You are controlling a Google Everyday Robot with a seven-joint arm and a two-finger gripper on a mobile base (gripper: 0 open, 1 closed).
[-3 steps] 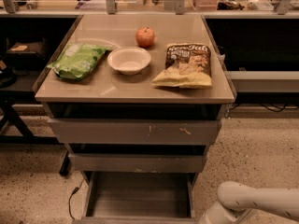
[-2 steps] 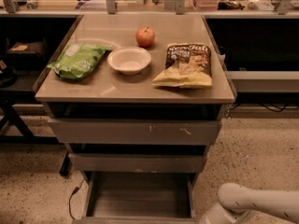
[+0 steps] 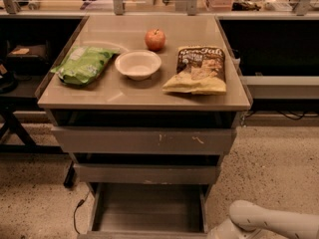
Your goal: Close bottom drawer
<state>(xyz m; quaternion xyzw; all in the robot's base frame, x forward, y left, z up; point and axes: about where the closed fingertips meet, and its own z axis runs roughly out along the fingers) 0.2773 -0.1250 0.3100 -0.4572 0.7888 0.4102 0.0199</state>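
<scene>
While the bottom drawer (image 3: 149, 210) stands pulled out below the counter (image 3: 124, 91) front edge, we see only our arm (image 3: 273, 222) right of it; the hand is out of view, so we cannot tell its state.

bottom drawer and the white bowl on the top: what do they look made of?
Bottom drawer: probably sheet metal with a dull grey-brown matte finish; it has thin flat walls and shows no grain. Bowl: plastic or ceramic, cannot tell which; it is smooth and off-white with a soft sheen. The gripper is out of view; only a pale arm link shows at bottom right.
</scene>
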